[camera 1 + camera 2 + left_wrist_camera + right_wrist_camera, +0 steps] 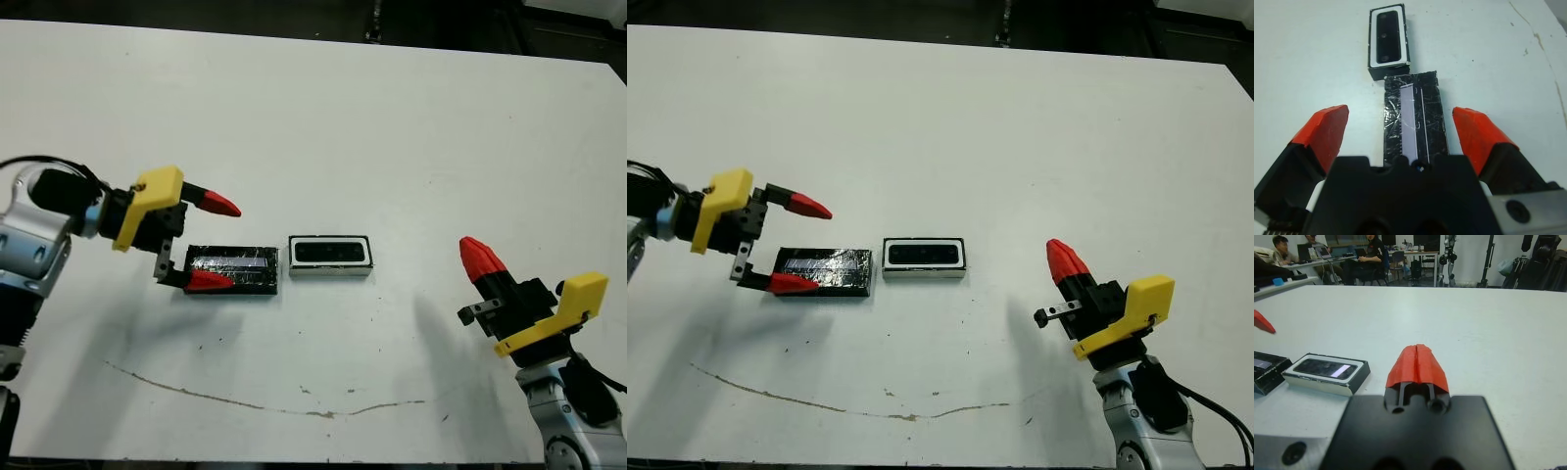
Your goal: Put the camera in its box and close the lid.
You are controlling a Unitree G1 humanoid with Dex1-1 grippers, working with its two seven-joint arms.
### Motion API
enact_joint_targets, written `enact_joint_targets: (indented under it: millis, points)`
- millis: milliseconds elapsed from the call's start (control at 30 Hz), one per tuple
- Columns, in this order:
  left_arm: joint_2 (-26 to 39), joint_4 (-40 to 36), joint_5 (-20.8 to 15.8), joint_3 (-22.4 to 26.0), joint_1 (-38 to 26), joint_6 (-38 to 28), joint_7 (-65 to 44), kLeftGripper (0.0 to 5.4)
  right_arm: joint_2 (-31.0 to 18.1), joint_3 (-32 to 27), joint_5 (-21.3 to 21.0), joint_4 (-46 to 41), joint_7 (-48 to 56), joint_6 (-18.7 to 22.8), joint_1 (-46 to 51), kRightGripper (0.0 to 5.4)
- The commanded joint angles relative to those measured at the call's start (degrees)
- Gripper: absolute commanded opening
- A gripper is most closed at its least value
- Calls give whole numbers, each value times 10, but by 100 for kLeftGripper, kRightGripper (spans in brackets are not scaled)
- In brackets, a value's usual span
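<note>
Lid (pixel 233 269): lies lengthwise left to right, straddled by my released left gripper (pixel 211 242).
Box (pixel 331 257): just right, camera (pixel 332 252) seemingly inside.
Right gripper (pixel 480 258): clenched, well apart.

My head's two eyes look steeply down on the bench (pixel 392 117), both arms in view. My left wrist camera peers closely along its gripper (pixel 1400 129) at the lid (pixel 1413 117) and box (pixel 1388 36); my right wrist camera looks low across the bench, sharing that box.
</note>
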Motion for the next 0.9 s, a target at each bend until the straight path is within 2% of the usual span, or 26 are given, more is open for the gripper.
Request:
enact_joint_targets:
  millis: [33,367,733,900]
  points:
    - [-6,21,14,-9,7,-26,-3,540,-6,-4,3,1,-2,-5,7,1]
    - [-4,67,17,-18,-12,-4,-49,540,-6,-6,10,11,4,-15,5,1]
    - [-3,59,19,-10,1,23,-34,540,-7,-3,1,8,-2,-18,8,1]
    - [4,16,23,-7,15,80,1,486,-10,-4,11,5,1,-7,8,0]
